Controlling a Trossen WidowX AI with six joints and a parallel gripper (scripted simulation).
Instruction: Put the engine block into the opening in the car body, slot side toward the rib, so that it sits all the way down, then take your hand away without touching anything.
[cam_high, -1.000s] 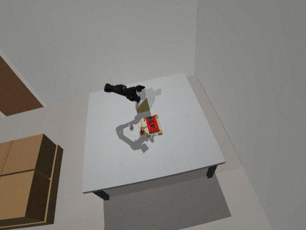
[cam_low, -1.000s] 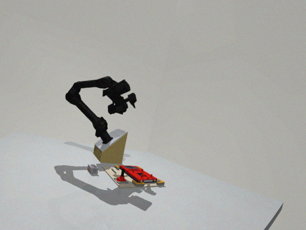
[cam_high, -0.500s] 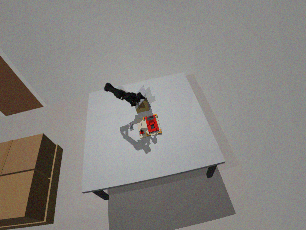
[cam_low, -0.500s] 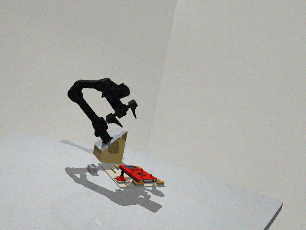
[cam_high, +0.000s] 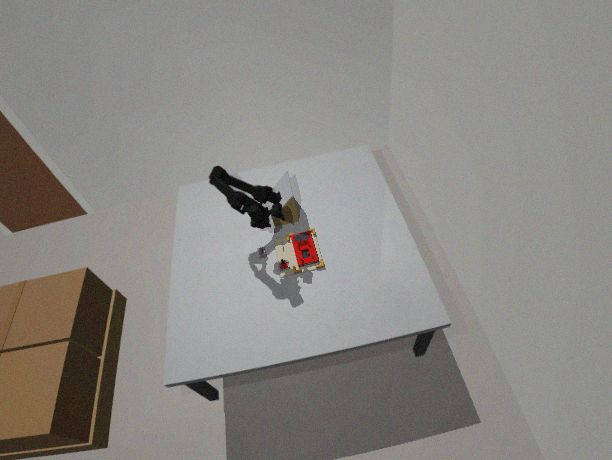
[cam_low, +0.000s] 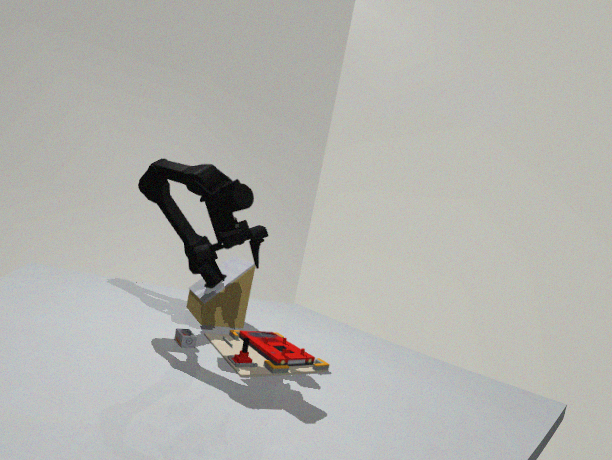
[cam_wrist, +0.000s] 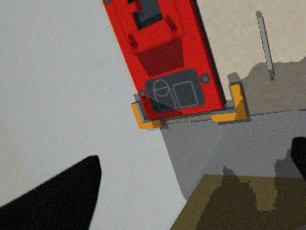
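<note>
Claw (cam_low: 252, 246) spread and empty above car body (cam_low: 276, 346), engine block (cam_low: 185, 338) apart
</note>
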